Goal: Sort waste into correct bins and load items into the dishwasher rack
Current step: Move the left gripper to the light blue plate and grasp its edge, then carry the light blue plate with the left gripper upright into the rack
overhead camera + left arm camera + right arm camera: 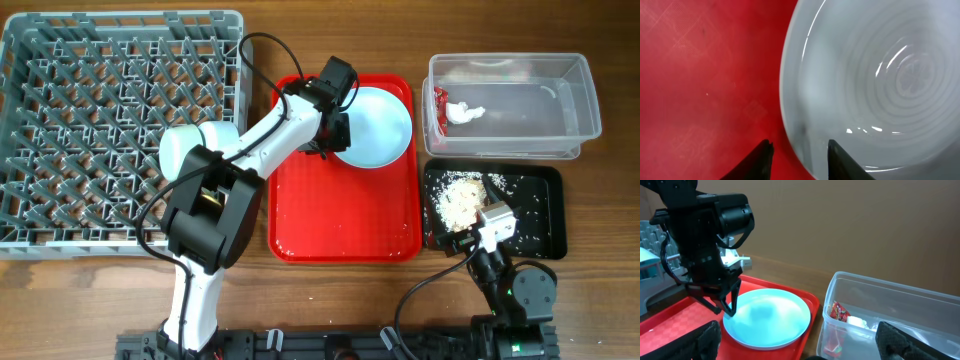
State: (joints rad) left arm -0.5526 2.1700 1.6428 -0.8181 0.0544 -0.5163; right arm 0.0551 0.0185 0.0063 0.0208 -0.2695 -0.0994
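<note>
Straddling the rim of the plate (880,85), flat on the red tray (330,220), with the left pincer (800,145) spread: one finger outside, one inside, probably to nip the thin edge for the rack (100,130). Hovering the right pincer (802,342), spread too, over the black tray (545,215).

Left arm (255,138), left of the red tray (340,215): white links, black joints, black cables; left gripper (800,145): 2 black fingers; right arm (512,288): mostly black.

Open passage is offered over the bare front half of the red tray (340,215). The back half is taken up by the plate (385,125), its left rim straddled by the left pincer (799,147); the clear tub (540,105) is set close on the right.
</note>
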